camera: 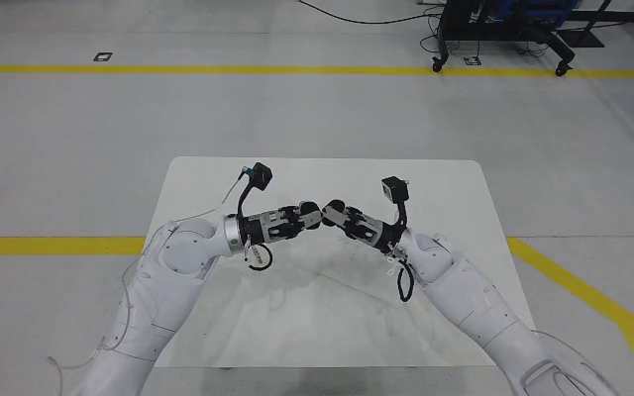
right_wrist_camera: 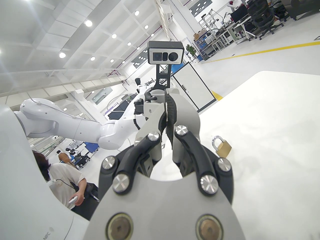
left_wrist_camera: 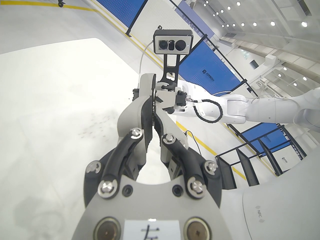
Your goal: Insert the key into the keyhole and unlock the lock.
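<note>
Left gripper (left_wrist_camera: 153, 106): closed, ribbed pads (left_wrist_camera: 147, 126) pressed together, with no object visible between them. Right gripper (right_wrist_camera: 168, 103): likewise closed, pads meeting, contents not discernible. Both are raised above the middle of the white table (camera: 436, 327) and meet tip to tip, each facing the other.

Brass padlock (right_wrist_camera: 223, 147): lying on the table, clear of both grippers. Its silver shackle appears seated in the body, as far as can be told.

Key: position cannot be determined. It may be pinched in 1 of the closed grippers, unconfirmed.

Assessment: 0 of 2 steps complete. Insertion is judged not done, since the padlock lies unheld with no key seen projecting from it. Turning the key and releasing the shackle remain outstanding.
</note>
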### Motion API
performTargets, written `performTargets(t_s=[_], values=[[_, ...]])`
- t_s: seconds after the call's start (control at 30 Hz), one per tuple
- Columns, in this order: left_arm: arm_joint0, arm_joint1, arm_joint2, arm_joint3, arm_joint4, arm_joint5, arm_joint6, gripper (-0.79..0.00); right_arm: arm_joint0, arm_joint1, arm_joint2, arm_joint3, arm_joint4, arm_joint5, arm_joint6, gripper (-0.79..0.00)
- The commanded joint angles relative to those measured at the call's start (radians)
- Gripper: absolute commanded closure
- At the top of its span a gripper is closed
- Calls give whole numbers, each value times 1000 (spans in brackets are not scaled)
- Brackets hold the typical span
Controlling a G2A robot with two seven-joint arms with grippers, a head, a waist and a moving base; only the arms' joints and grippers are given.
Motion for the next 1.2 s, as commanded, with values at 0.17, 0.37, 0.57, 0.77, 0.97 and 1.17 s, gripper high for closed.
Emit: performTargets(t_s=[0.17,0.37,0.57,0.77,0.97,1.17], values=[[-5,3,11,0,-4,5,-7,-215,-8,-5,11,-9,-30,0,-19,0],[-7,6,19,-1,6,2,-14,-194,-14,-5,17,-18,-40,0,-21,0],[-6,9,16,-1,2,1,-4,0,-20,-6,21,-19,-44,0,-27,0],[-6,12,18,-3,16,-2,-1,0,-23,-6,23,-17,-44,0,-31,0],[1,15,9,-4,36,0,44,0,-26,-6,27,-20,-49,0,-37,0],[7,18,3,-8,30,-3,59,0,-29,-5,30,-23,-48,0,-41,-785]])
